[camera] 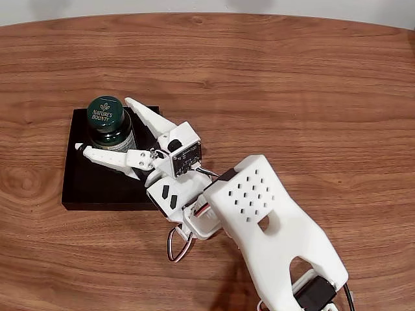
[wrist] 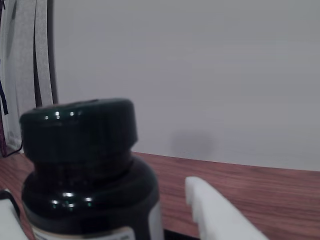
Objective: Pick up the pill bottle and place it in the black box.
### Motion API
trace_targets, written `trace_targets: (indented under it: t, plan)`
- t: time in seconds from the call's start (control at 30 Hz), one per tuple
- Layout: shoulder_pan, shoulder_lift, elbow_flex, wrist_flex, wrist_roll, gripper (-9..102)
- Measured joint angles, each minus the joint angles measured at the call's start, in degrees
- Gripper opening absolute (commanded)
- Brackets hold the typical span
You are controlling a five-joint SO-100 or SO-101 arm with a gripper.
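**Operator:** Across the wooden table (camera: 272,78) in the fixed view, my white arm (camera: 279,240) reaches up and left to the black box (camera: 84,184). The Nature's Bounty pill bottle (camera: 110,126) stands upright inside the box, near its far edge.

**Observer:** And the gripper?

**Operator:** The gripper (camera: 104,126) is spread wide, one finger on each side of the bottle. The upper finger (camera: 148,116) stands apart from it. The lower finger (camera: 107,155) runs just under the bottle's base as I see it; I can't tell whether it touches. I'd say it grips nothing.

**Observer:** The wrist view?

**Operator:** The bottle (wrist: 85,170) looms dark at the left, cap on, with a white finger (wrist: 220,215) off to its right and clear wood between them.

**Observer:** So what's the risk?

**Operator:** Backing out. The bottle sits close between the fingers, so if I swing sideways while retreating, a finger could catch it and tip it or drag it over the low wall. Lifting straight up first should avoid that.
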Motion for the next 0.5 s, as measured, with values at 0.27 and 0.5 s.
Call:
trace_targets:
  t: [0.27,0.5]
  plan:
    - [0.88,4.39,6.50,4.04,0.00,45]
    - [1.76,10.02,15.91,7.47,0.00,44]
